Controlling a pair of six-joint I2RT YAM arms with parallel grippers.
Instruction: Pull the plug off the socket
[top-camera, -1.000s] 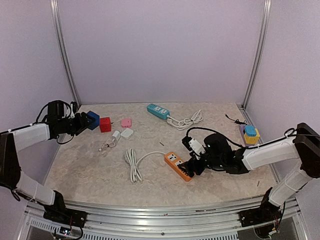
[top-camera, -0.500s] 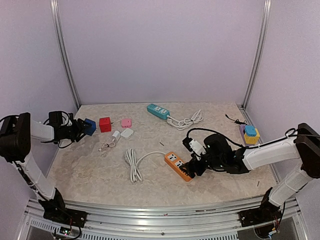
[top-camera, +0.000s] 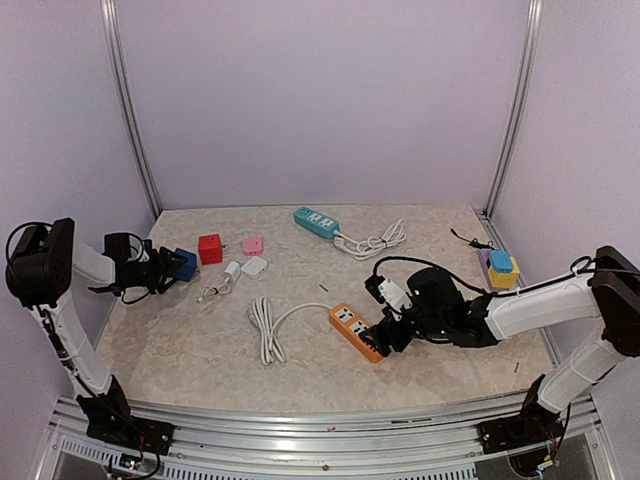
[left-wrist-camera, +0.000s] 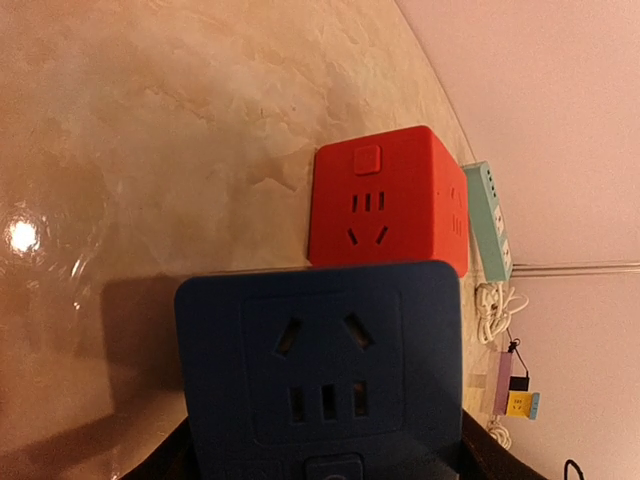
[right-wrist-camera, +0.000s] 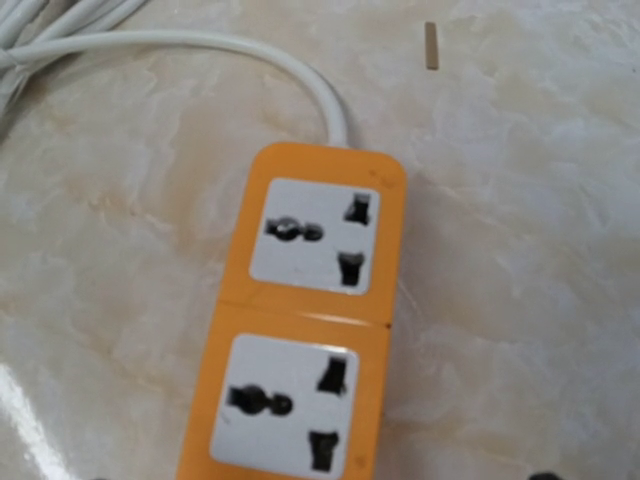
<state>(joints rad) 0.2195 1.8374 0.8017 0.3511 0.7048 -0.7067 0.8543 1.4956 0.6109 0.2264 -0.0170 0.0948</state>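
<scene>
My left gripper (top-camera: 172, 268) is opening around a blue cube socket (top-camera: 184, 263) at the far left of the table. In the left wrist view the blue cube (left-wrist-camera: 320, 370) fills the lower frame, with dark fingers (left-wrist-camera: 165, 462) at both its sides. A red cube socket (top-camera: 210, 248) stands just beyond it, with a small gap between them; it also shows in the left wrist view (left-wrist-camera: 385, 210). My right gripper (top-camera: 384, 336) sits open at the near end of an orange power strip (top-camera: 355, 329). The strip's two sockets (right-wrist-camera: 300, 330) show no plug.
A teal power strip (top-camera: 316, 222) with a coiled white cord (top-camera: 375, 240) lies at the back. A pink adapter (top-camera: 252, 245), a white adapter (top-camera: 255, 266) and a small white charger (top-camera: 231, 271) lie near the red cube. A purple strip with coloured plugs (top-camera: 498, 268) is at right. The orange strip's cord (top-camera: 266, 330) coils at centre.
My left arm has lowered the blue cube toward the table, beside the red cube. The right arm and orange strip have not moved.
</scene>
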